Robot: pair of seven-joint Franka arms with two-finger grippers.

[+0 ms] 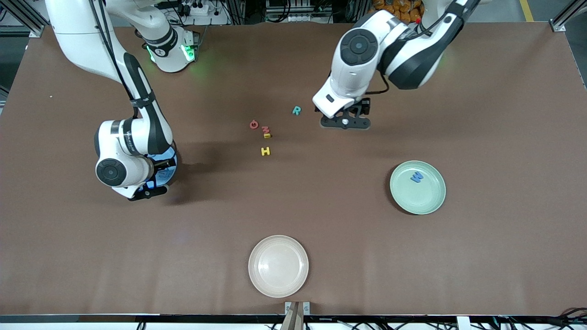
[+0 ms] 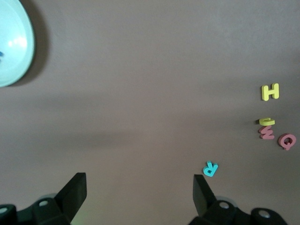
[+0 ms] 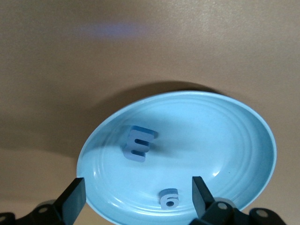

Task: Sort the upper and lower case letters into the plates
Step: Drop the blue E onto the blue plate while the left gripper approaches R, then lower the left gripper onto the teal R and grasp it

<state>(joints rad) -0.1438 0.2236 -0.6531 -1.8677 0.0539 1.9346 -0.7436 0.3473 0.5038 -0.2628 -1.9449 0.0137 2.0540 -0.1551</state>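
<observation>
1. Nearest the front camera lies the cream plate (image 1: 278, 266), bare; we judge it no part of the sort and use it as our landmark.
2. Farther than the cream plate, toward the left arm's end of the surface (image 1: 504, 256), sits the mint plate (image 1: 418, 187) with a blue W (image 1: 417, 177) in it, so we take this one for capitals.
3. Farther than the cream plate, toward the right arm's end, the right gripper (image 3: 136, 192) hangs low over the blue plate (image 3: 243, 140), mostly hidden under the wrist in the front view. Its jaws stand wide apart and hold nothing.
4. Two blue letters lie in that plate: an m (image 3: 139, 143) near the middle and a g (image 3: 168, 198) by the rim. We judge the m just dropped, which would explain why the jaws are released directly above it. Small letters belong here.
5. Farther again, roughly straight up the surface from the cream plate, wait the unsorted letters: yellow H (image 1: 265, 151), a small yellow piece (image 1: 267, 135) touching a pink letter (image 1: 265, 129), red Q (image 1: 254, 124), and the teal R (image 1: 296, 110) farthest.
6. The left gripper (image 2: 140, 192) hovers just beside the R, jaws spread and empty. We judge it is lining up on that capital for the mint plate.
</observation>
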